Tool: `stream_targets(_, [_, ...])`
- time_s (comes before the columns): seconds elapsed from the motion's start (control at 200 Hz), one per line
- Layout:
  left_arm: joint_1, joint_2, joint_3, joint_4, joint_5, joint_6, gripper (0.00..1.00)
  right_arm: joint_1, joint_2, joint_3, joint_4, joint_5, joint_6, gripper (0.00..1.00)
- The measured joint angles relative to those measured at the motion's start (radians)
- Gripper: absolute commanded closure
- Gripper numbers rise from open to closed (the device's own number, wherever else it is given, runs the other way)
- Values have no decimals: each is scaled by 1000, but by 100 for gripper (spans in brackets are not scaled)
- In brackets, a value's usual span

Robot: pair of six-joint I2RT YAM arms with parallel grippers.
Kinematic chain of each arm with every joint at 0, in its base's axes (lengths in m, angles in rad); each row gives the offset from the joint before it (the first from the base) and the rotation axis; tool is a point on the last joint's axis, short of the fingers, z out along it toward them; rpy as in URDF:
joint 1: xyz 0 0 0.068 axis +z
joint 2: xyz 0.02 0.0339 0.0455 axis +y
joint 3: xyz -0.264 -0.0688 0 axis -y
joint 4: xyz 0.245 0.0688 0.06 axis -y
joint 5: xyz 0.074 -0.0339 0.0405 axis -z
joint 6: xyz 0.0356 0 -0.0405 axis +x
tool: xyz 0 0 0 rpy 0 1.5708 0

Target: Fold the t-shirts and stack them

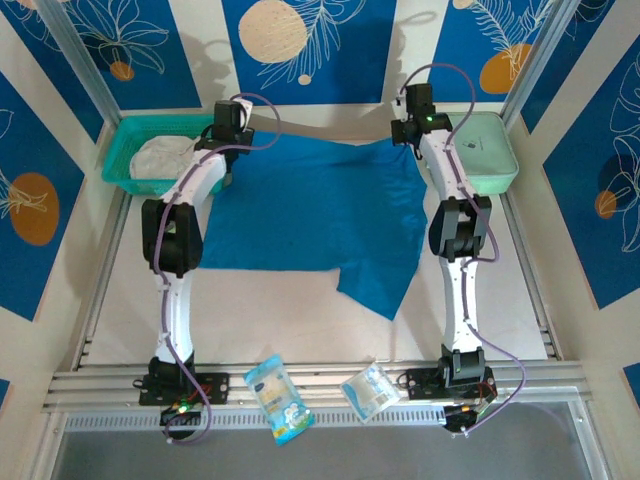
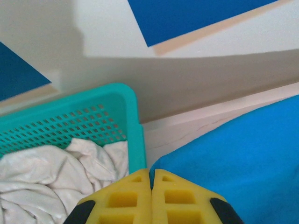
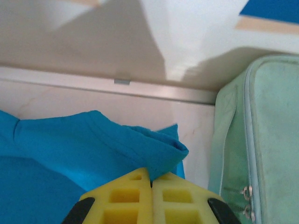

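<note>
Blue t-shirt (image 1: 310, 210) spread on table (image 1: 280, 300), far corners at both grippers; white t-shirt (image 1: 160, 158) crumpled in basket (image 1: 112, 160), far left. Left gripper (image 2: 150, 175) and right gripper (image 3: 150, 171) pinched fully together, possibly nipping cloth edge.

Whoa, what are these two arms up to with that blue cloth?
Two robot arms are working on a blue t-shirt spread out on the table. The left gripper and right gripper are both shut at its far corners and seem to pinch the cloth, which is not yet folded. An off-white t-shirt lies crumpled in the teal basket.
</note>
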Motion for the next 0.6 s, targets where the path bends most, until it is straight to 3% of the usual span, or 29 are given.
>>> stream_targets(0.215, [6, 0, -39, 94, 8, 81, 100, -12, -154, -234, 72, -24, 41, 100])
stream_targets(0.595, [6, 24, -40, 230, 64, 163, 100, -53, -311, -466, 178, -68, 105, 100])
